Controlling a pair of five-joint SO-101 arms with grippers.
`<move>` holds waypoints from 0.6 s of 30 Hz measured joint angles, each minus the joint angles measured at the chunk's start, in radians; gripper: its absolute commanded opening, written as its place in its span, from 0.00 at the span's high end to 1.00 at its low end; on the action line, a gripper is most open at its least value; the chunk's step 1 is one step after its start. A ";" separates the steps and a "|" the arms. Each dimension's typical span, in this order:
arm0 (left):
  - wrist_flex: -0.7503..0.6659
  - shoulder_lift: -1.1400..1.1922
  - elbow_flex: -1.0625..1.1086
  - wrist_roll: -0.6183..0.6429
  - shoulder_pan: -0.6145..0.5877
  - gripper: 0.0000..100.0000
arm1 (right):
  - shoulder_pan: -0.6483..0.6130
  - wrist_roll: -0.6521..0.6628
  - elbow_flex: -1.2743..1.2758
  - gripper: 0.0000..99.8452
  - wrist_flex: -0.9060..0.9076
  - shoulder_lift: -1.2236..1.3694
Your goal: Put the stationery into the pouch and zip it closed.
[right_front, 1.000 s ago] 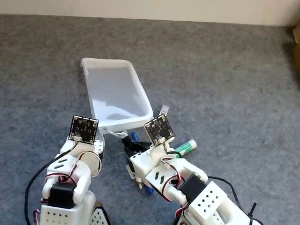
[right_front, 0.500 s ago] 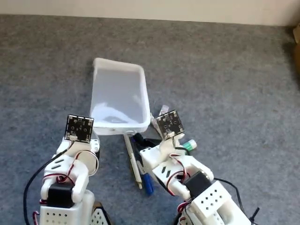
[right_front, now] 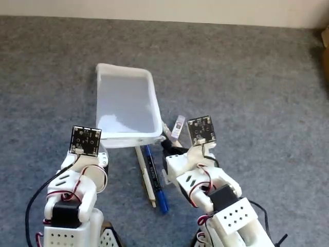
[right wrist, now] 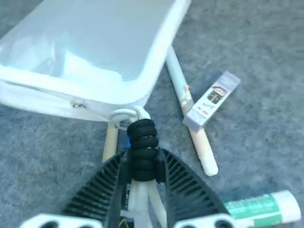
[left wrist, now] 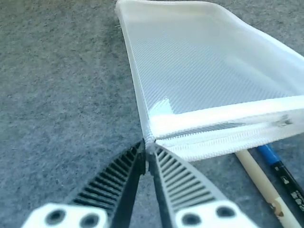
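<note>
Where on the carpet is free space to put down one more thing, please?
Bare carpet lies right of the pouch and eraser, also left of and beyond the pouch. It is crowded at the pouch's mouth: pens, left claw, right claw on the pull.

Glue stick (right wrist: 263, 209) cut by frame edge. Blue pen (right wrist: 124, 142) mostly behind r. gripper (right wrist: 142, 164) & zip pull (right wrist: 142, 140). High view: beige pen (right_front: 165, 128) at pouch (right_front: 126, 103) 4 o'clock, end under arm.

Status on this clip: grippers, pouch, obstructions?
Left gripper shut on pouch corner. Right gripper shut on zipper pull. Blue pen, beige pen outside, beside the zipper.
</note>
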 measured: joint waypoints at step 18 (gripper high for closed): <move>0.000 0.000 0.000 0.000 -0.002 0.99 | 0.091 0.000 -0.064 1.00 0.071 0.000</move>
